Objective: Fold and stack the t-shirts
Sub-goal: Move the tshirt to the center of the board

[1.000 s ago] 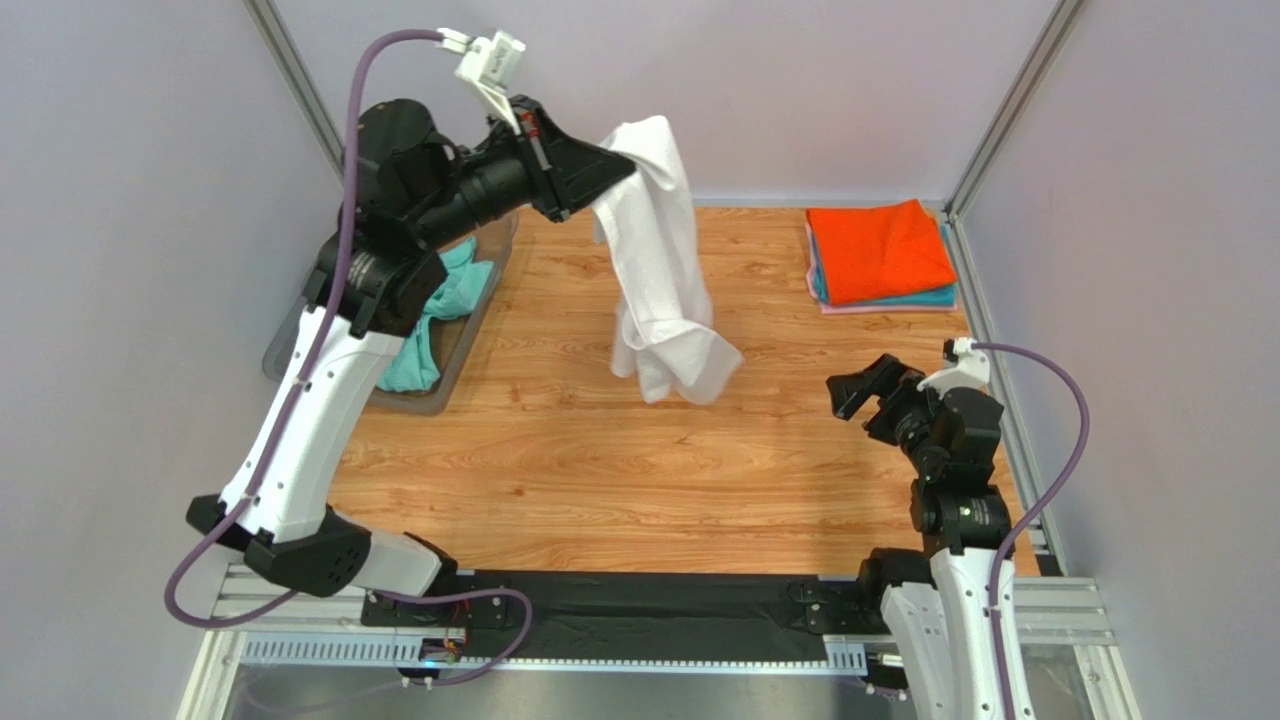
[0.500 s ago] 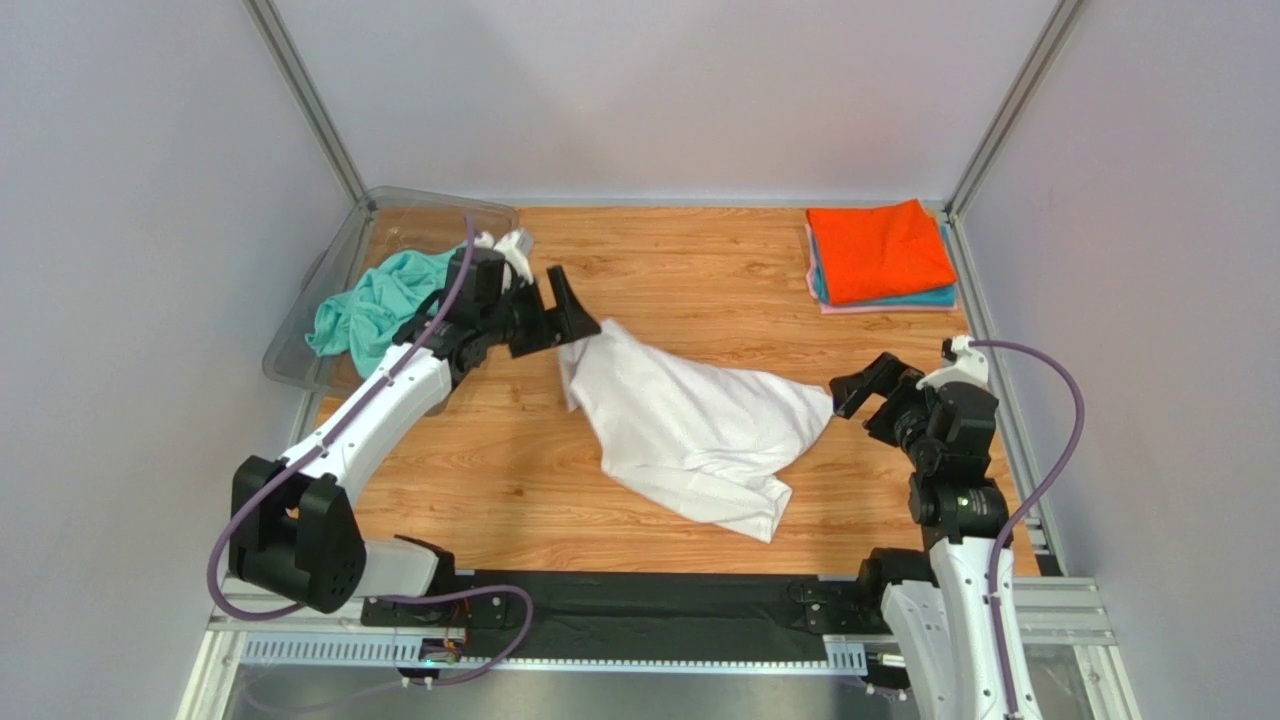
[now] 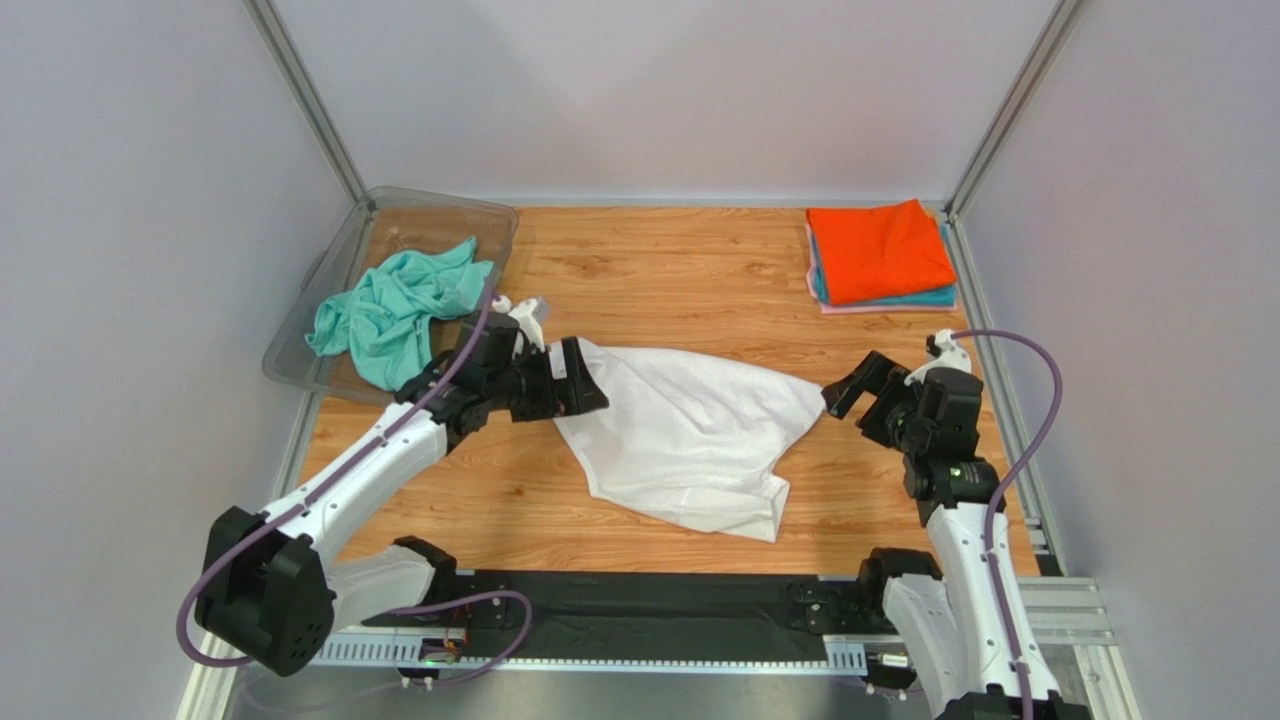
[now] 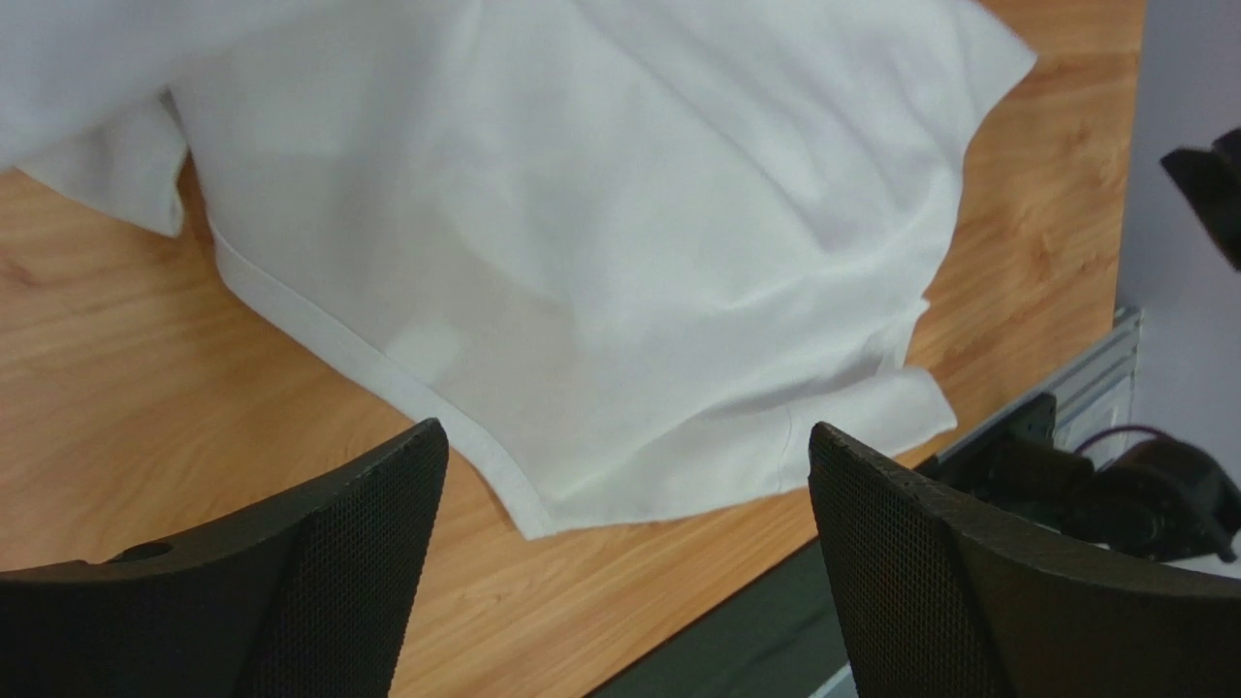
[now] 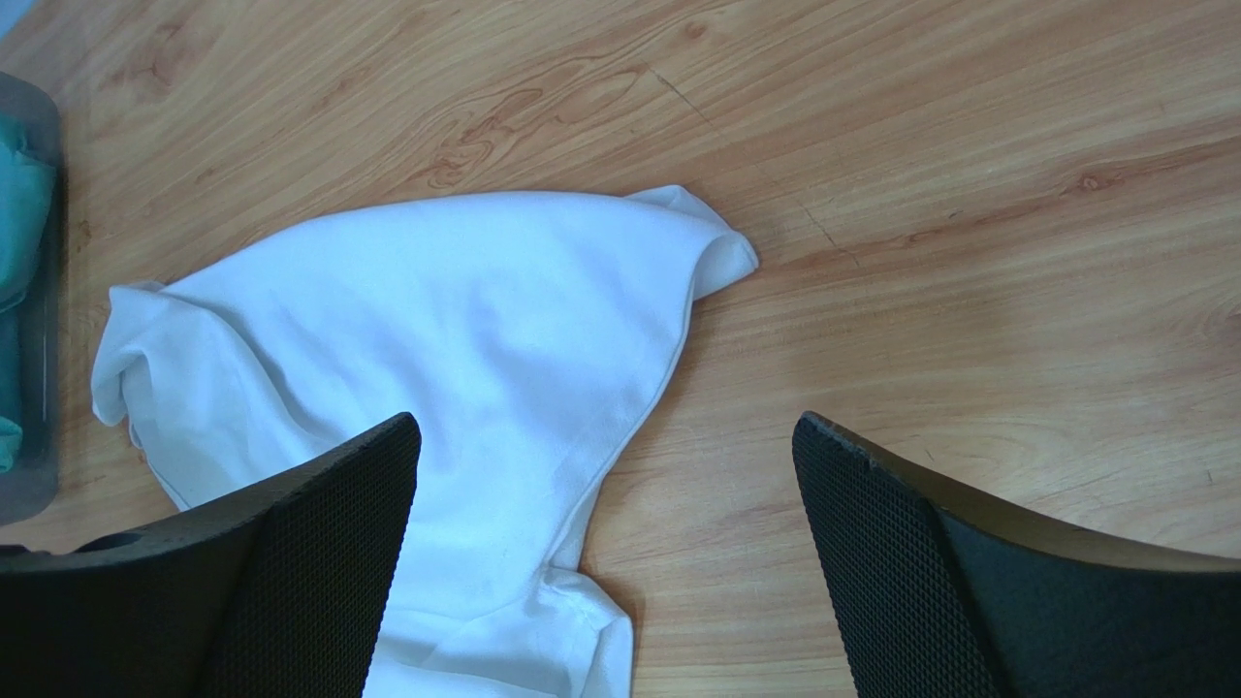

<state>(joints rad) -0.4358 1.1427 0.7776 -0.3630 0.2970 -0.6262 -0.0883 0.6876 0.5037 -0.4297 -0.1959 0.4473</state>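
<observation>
White t-shirt (image 3: 684, 428): unfolded and rumpled, lying in a rough wedge at the middle of the wooden table (image 3: 676, 270).
Left gripper (image 3: 583, 378): fingers spread wide, holding nothing, at the shirt's left edge.
Right gripper (image 3: 851, 393): fingers spread wide, just beside the shirt's right tip.
Mint-green t-shirt (image 3: 394, 308): heaped in the clear tray (image 3: 451, 213), far left.
Folded stack (image 3: 882, 252): orange on top, far-right corner.

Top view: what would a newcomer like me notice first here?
A big white t-shirt lies rumpled in the middle of the wooden table, with the open left gripper at its left edge and the open right gripper at its right tip. At the far right corner sits a neat stack of folded shirts, orange on top, while a mint-green shirt lies bunched in a clear tray at the far left.
</observation>
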